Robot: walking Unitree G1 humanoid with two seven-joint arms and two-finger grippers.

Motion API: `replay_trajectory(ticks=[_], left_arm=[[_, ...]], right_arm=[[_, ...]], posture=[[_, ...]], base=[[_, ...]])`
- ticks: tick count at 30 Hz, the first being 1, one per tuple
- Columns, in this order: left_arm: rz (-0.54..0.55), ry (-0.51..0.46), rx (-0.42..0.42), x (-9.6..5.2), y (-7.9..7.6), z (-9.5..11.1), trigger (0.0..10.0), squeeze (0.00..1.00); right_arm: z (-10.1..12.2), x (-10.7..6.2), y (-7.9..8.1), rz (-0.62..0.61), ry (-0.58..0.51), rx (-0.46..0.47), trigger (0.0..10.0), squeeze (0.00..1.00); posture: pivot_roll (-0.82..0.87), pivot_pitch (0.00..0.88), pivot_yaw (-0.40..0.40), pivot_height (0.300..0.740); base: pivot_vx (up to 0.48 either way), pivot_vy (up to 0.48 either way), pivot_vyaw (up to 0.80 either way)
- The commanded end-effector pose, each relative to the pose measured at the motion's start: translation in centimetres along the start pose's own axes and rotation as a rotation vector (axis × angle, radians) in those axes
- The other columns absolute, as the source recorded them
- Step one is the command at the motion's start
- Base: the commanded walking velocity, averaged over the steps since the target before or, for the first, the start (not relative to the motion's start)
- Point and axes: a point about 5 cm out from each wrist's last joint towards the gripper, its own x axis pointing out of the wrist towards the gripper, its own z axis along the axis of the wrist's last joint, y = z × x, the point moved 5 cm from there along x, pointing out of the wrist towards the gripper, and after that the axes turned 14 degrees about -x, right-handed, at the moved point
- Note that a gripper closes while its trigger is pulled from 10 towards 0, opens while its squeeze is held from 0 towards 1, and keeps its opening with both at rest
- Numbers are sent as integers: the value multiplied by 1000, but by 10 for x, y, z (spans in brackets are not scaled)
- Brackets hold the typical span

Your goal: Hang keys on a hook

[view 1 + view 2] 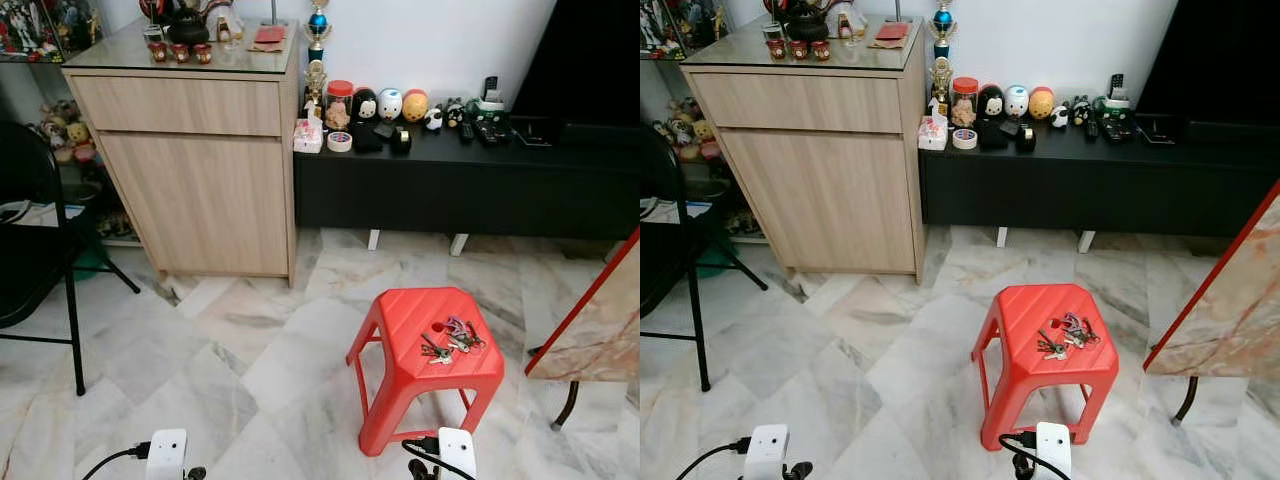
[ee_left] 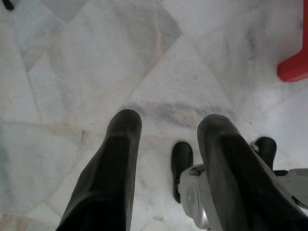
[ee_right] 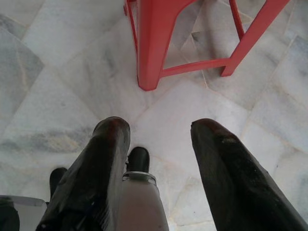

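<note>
Nearest: left gripper (image 2: 166,125) and right gripper (image 3: 159,127), both hanging low over the marble floor (image 1: 250,350), fingers parted, nothing held. Right gripper just short of the red plastic stool (image 1: 400,320). On the stool's seat: one bunch of keys (image 1: 452,340), lying flat toward its right side. Left: black folding chair (image 1: 30,250). Beyond: light wooden cabinet (image 1: 200,180), then black low console (image 1: 450,180) bearing small figurines (image 1: 390,103), against the white wall.
</note>
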Motion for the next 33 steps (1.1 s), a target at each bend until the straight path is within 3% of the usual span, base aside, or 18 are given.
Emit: replay_trajectory(ticks=[1, 7, 13, 15, 18, 19, 22, 24, 27, 30, 33], left_arm=[[-13, 19, 19, -1, -6, -8, 10000, 0], [2, 17, 4, -1, -3, -9, 10000, 0], [23, 18, -7, -2, 2, -13, 10000, 0], [11, -26, -19, -2, 0, -2, 10000, 0], [-22, -157, -70, 0, -5, 28, 10000, 0], [-22, -157, -70, 0, -5, 28, 10000, 0], [-118, -364, -63, -5, -26, 77, 10000, 0], [-188, -560, -60, -18, -44, 122, 10000, 0], [-276, -723, -57, -38, -65, 156, 10000, 0], [-382, -831, -36, -62, -83, 173, 10000, 0], [-390, -855, -35, -72, -87, 177, 10000, 0]], right_arm=[[0, -1, -7, -21, -12, 8, 10000, 0], [1, -1, -9, -22, -21, 0, 10000, 0], [2, -1, -11, -26, -31, -13, 10000, 0], [8, -1, -13, -32, -60, -2, 10000, 0], [37, -1, -23, -81, -177, 1, 10000, 0], [37, -1, -23, -81, -177, 1, 10000, 0], [80, -5, -35, -133, -360, 20, 10000, 0], [121, -14, -40, -153, -527, 6, 10000, 0], [164, -31, -43, -186, -705, -2, 10000, 0], [187, -45, -49, -209, -804, 74, 10000, 0], [197, -58, -47, -212, -883, 24, 10000, 0]], posture=[[90, 0, -58, 740], [90, 7, -71, 740], [89, 1, -79, 740], [80, 3, -84, 740], [80, 0, -88, 740], [80, 0, -88, 740], [75, 1, -84, 740], [78, 8, -83, 740], [66, 13, -80, 740], [48, 16, -77, 740], [67, 13, -86, 740]], base=[[0, -409, 0], [0, -411, 0], [0, 0, 0], [0, 0, 0], [0, 0, 0], [0, 0, 0], [0, 0, 0], [0, 0, 0], [0, 0, 0], [0, 0, 0], [0, 0, 0]])
